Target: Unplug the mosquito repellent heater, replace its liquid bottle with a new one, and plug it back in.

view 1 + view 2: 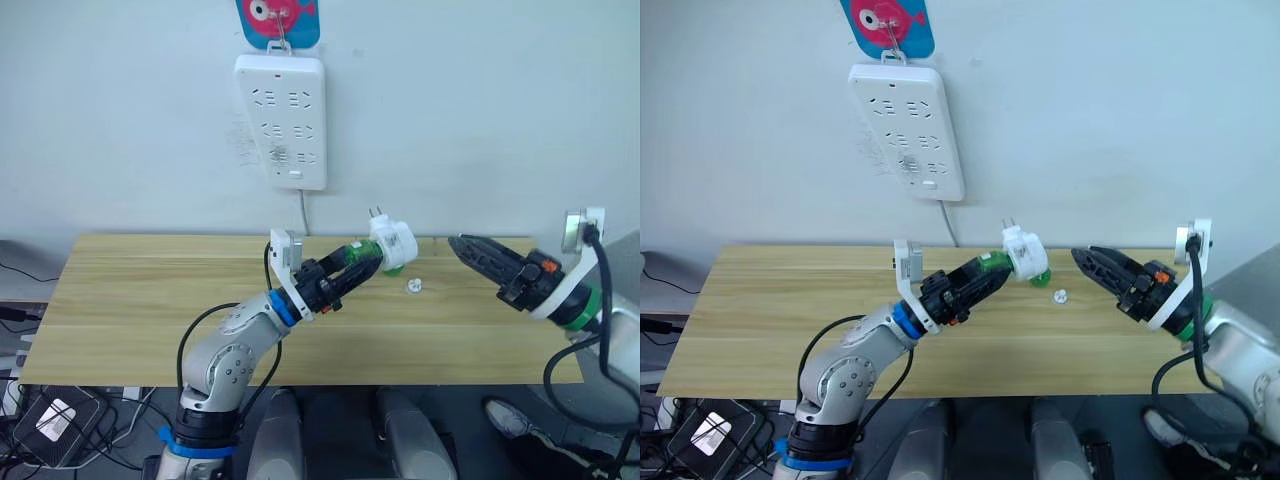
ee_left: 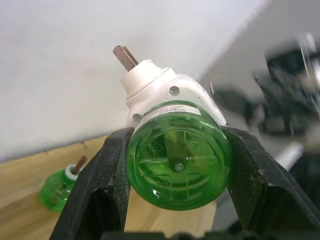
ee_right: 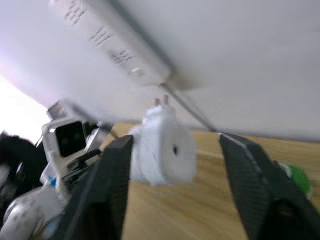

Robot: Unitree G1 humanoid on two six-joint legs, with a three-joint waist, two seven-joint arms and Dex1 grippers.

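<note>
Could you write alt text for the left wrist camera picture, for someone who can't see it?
Two black fingers grip a green bottle screwed into a white plug-in heater, prongs pointing away. Another green bottle lies on the wooden table behind.

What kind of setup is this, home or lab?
Probably a lab test bench: a bare wooden table against a plain wall, a power strip hung on a hook, and cables on the floor.

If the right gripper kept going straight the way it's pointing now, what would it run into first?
Most likely the rounded white plastic heater, which the left gripper holds up by its screwed-in translucent green bottle. It sits between the open right gripper's fingers in the right wrist view, though depth is unclear.
</note>
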